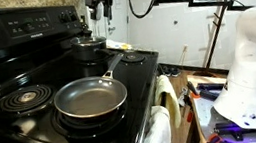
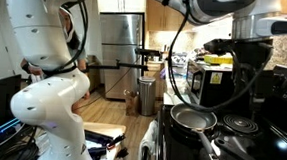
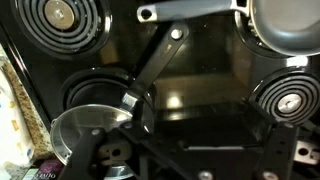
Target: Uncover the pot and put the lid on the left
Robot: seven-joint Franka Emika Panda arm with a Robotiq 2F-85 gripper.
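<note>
The small dark pot (image 1: 89, 53) stands on the back burner of the black stove, with its shiny lid (image 1: 88, 44) on it. My gripper (image 1: 99, 3) hangs open and empty well above the pot, touching nothing. In the wrist view the grey frying pan (image 3: 290, 25) is at the top right corner and its long handle (image 3: 190, 11) points left. The dark fingers of my gripper (image 3: 190, 140) frame the bottom of that view, the left one over the pot.
A wide grey frying pan (image 1: 90, 97) sits on the front burner, handle toward the pot; it also shows in the wrist view (image 3: 88, 132) and an exterior view (image 2: 193, 118). A bare coil burner (image 1: 25, 97) lies left of it. The stove's back panel (image 1: 21, 28) rises behind.
</note>
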